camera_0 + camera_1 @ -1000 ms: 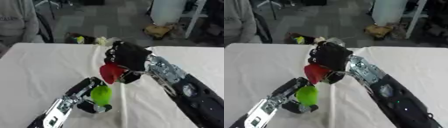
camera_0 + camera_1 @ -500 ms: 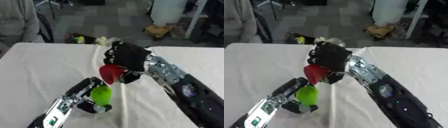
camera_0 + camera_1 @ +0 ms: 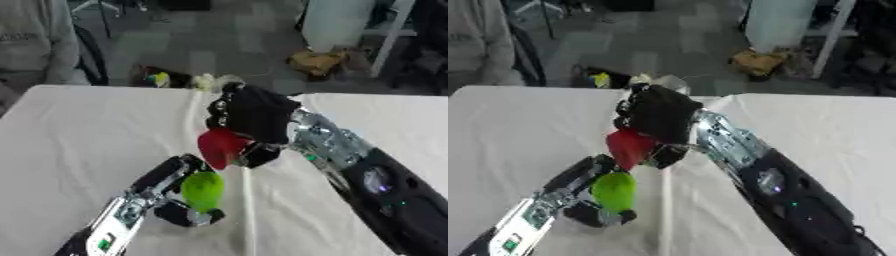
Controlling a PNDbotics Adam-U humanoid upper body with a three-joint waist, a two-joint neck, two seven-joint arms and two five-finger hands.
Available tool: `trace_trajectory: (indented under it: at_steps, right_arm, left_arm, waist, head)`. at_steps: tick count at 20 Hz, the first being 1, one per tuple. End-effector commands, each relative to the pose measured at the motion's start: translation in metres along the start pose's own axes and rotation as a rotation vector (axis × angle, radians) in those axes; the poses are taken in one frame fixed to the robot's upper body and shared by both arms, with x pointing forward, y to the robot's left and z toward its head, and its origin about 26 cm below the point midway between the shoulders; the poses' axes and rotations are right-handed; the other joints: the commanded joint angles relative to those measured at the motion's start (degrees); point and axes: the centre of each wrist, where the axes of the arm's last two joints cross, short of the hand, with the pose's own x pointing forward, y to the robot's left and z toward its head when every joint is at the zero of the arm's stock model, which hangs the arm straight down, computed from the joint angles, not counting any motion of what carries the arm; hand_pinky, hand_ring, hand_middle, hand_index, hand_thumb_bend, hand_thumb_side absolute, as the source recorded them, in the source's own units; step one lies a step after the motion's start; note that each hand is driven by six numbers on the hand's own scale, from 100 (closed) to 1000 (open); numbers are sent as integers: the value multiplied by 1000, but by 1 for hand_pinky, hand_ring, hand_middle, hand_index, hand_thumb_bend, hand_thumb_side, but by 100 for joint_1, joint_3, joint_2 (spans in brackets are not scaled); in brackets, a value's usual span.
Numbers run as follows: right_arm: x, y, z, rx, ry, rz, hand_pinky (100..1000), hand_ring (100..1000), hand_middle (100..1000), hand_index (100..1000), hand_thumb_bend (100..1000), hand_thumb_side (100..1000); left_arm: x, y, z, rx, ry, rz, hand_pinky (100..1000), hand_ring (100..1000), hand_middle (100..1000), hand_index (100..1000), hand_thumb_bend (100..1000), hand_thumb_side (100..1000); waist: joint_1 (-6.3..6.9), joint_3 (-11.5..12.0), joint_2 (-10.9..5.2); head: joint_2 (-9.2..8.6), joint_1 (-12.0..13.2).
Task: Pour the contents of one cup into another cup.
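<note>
Right hand (image 3: pixel 254 112) fingers curled round tilted red cup (image 3: pixel 219 146), just above green cup (image 3: pixel 203 190) in left hand (image 3: pixel 179 200) fingers

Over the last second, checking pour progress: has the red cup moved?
No. The red cup in the right hand sits in the same spot above the green cup, judged against the table's far edge.

The right hand (image 3: pixel 254 112) covers the top of the red cup (image 3: pixel 219 146), so its rim and contents can't be seen. The green cup (image 3: pixel 203 190) is blurred, its base hidden in the left hand (image 3: pixel 179 200). Both arms run off the bottom edge of the views.
</note>
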Motion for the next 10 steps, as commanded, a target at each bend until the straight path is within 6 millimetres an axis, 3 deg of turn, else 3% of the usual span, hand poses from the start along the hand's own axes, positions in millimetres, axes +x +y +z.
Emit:
trace_trajectory:
  at_steps: [1,10]
  right_arm:
    - [-7,-10,-2,-12,-6,44,627,375,342,467,100,364]
    - [-6,-9,-3,-2,-17,59,630,378,345,469,100,368]
  left_arm:
    - [3,11,-3,9,-18,-27,100,123,351,629,264,210]
    - [3,11,-3,6,-17,-26,100,124,352,629,263,210]
  waist:
    - [0,-7,-121]
    - [-5,-11,-125]
  head:
    - [18,12]
    - [19,12]
